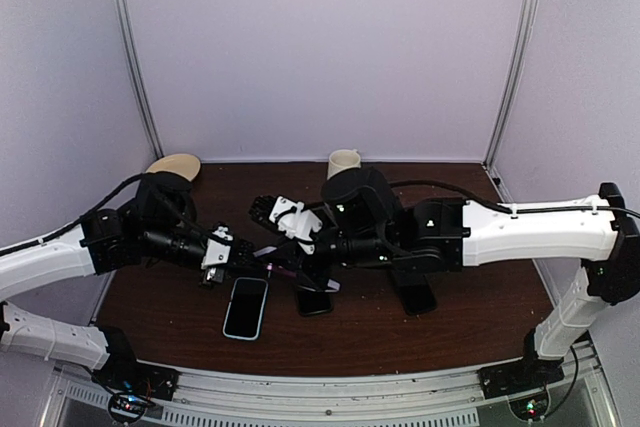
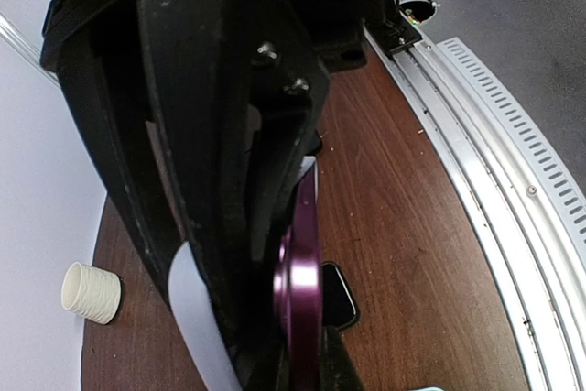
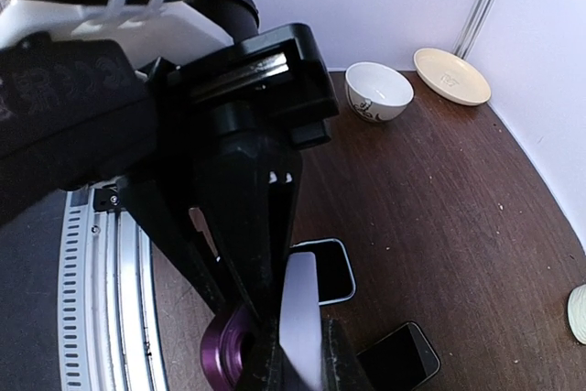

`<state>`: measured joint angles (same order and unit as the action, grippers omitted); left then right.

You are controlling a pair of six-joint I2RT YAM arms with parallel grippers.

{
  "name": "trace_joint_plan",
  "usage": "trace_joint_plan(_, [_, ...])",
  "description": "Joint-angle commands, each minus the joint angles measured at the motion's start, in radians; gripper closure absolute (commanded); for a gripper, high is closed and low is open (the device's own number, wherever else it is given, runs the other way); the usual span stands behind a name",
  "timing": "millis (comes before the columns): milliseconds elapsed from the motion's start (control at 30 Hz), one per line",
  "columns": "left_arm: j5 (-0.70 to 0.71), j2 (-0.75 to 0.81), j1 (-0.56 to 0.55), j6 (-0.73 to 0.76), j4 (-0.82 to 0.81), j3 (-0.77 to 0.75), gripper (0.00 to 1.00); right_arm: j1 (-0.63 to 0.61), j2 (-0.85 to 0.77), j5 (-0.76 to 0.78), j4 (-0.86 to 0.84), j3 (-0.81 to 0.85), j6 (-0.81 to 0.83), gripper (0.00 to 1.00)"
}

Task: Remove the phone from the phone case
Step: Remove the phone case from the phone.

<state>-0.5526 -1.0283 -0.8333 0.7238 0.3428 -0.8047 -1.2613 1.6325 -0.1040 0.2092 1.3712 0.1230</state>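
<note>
The purple phone case (image 1: 283, 269) hangs above the table between my two arms. In the left wrist view the purple case (image 2: 302, 272) stands edge-on between the fingers of my left gripper (image 2: 295, 341), which is shut on it. A pale lavender slab, the phone (image 3: 302, 313), lies between the fingers of my right gripper (image 3: 302, 359), which is shut on it. The case (image 3: 224, 354) with its camera hole shows just left of those fingers. Seen from above, my left gripper (image 1: 258, 267) and right gripper (image 1: 300, 273) meet at the case.
On the table below lie a phone in a light blue case (image 1: 246, 307), a black phone (image 1: 313, 300) and another black phone (image 1: 415, 297). A ribbed cup (image 1: 344, 162) and a tan plate (image 1: 175, 164) stand at the back. A white bowl (image 3: 377, 91) sits near the plate.
</note>
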Motion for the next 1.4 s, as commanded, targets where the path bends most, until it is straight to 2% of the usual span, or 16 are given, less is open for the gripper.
trace_joint_plan(0, [0.057,0.05,0.016,-0.006,-0.175,-0.016,1.0,-0.008,-0.029,-0.034,0.082,-0.053,-0.027,1.0])
trace_joint_plan(1367, [0.206,0.105,0.037,-0.013,-0.225,0.005,1.0,-0.03,-0.037,-0.029,0.068,-0.146,-0.067,1.0])
